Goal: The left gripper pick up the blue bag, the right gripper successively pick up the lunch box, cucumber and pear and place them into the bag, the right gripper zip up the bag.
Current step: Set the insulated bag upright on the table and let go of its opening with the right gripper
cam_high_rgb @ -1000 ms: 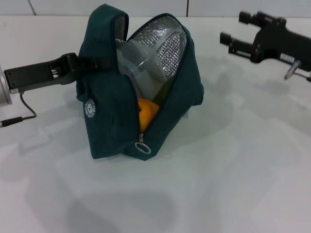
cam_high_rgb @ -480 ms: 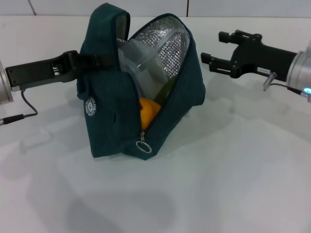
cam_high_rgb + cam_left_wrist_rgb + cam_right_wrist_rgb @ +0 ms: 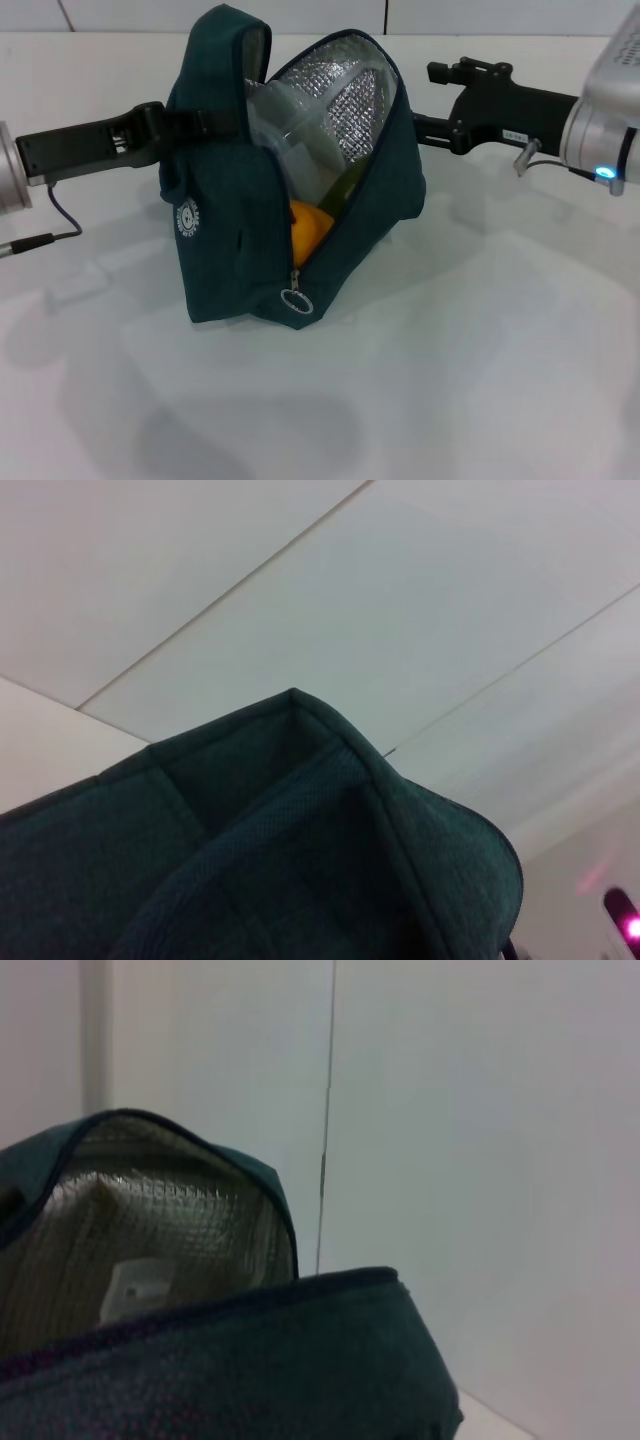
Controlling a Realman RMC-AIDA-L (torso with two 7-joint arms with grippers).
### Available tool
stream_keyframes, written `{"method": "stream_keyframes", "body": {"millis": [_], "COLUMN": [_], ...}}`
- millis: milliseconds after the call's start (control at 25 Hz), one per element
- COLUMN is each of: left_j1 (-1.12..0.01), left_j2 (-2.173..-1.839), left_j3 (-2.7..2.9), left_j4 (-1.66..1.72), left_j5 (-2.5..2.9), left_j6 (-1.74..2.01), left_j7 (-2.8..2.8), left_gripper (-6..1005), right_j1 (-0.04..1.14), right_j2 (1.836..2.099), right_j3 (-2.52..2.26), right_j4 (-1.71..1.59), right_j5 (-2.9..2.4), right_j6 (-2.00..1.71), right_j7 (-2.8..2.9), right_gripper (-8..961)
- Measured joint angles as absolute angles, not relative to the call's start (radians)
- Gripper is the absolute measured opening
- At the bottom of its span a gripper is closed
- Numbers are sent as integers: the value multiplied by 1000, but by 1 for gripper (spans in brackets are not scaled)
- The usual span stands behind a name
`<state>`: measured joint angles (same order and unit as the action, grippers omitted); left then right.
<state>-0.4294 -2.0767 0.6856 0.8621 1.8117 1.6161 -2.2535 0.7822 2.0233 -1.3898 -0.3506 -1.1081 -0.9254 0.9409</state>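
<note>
Head view: the blue bag [image 3: 240,200] stands on the white worktop [image 3: 480,360], its mouth gaping and the silver foil lining [image 3: 345,95] showing. The left gripper [image 3: 205,124] comes in from the left and is clamped on the bag's handle strap at its upper left side, holding that side up. Inside the opening, the clear lunch box [image 3: 290,140] sits highest, the cucumber [image 3: 340,190] shows as a dark green sliver beneath it, and the pear [image 3: 305,228] lies lowest, just above the ring zipper pull [image 3: 295,299] at the bottom end of the unzipped opening. A round white logo [image 3: 186,218] marks the bag's near side. The right gripper [image 3: 425,105] reaches in from the right, with its two fingers spread apart and holding nothing, the lower fingertip just beside the bag's right edge; whether it touches the fabric cannot be told.

Left wrist view: only a fold of the blue bag [image 3: 260,850] fills the lower part, close up, against pale wall panels; the contents are hidden here.

Right wrist view: the bag's rim [image 3: 250,1360] lies across the foreground, with the foil lining [image 3: 150,1240] of the far flap behind it. No fingers appear.
</note>
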Motion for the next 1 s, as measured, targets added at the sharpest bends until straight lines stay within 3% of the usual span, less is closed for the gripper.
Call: {"method": "stream_keyframes", "body": {"millis": [280, 640, 1000], "left_j1": [-427, -418, -417], "left_j2": [-2079, -2078, -2077], "left_j3": [686, 686, 686], "left_j4": [862, 862, 862], "left_j5": [1812, 1811, 1811], "left_j6": [1614, 1615, 1616], "left_j7": [-2253, -2252, -2250], "left_gripper": [37, 37, 36], "right_j1": [801, 794, 751], "right_j2": [2028, 2028, 2028], "right_j3": [-1472, -1477, -1473], "right_j4": [-356, -383, -437], "right_j5": [-1099, -1069, -1056], "right_j6": [-899, -902, -913], "right_j7": [906, 893, 885], "right_gripper": [682, 467, 92]}}
